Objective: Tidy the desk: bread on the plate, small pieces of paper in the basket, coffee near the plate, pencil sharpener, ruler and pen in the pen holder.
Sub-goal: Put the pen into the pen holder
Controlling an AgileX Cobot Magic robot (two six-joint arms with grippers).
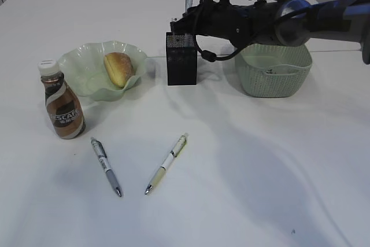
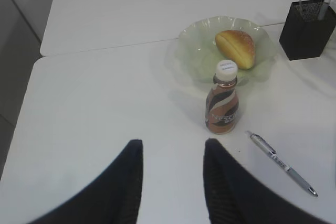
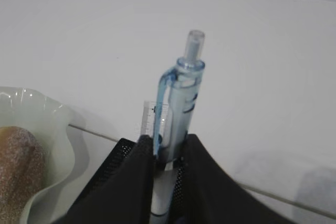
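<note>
Right tool [image 3: 167,156] pinching blue pen [image 3: 181,103] upright over pen holder [image 1: 181,59], pen tip hidden inside. Clear ruler [image 3: 153,119] half hidden behind. Left tool [image 2: 170,177] spread, empty, fingertips cut off. Bread [image 1: 118,67] on plate [image 1: 81,65], coffee [image 1: 62,105] beside. Basket [image 1: 274,76] partly masked by arm. Two pens [image 1: 106,166] [image 1: 166,163] on table [image 1: 260,172].

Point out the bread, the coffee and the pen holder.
bread [image 1: 118,68], exterior view, top of the crust.
coffee [image 2: 222,109], left wrist view, label on the bottle's body.
pen holder [image 1: 181,63], exterior view, front mesh wall.
</note>
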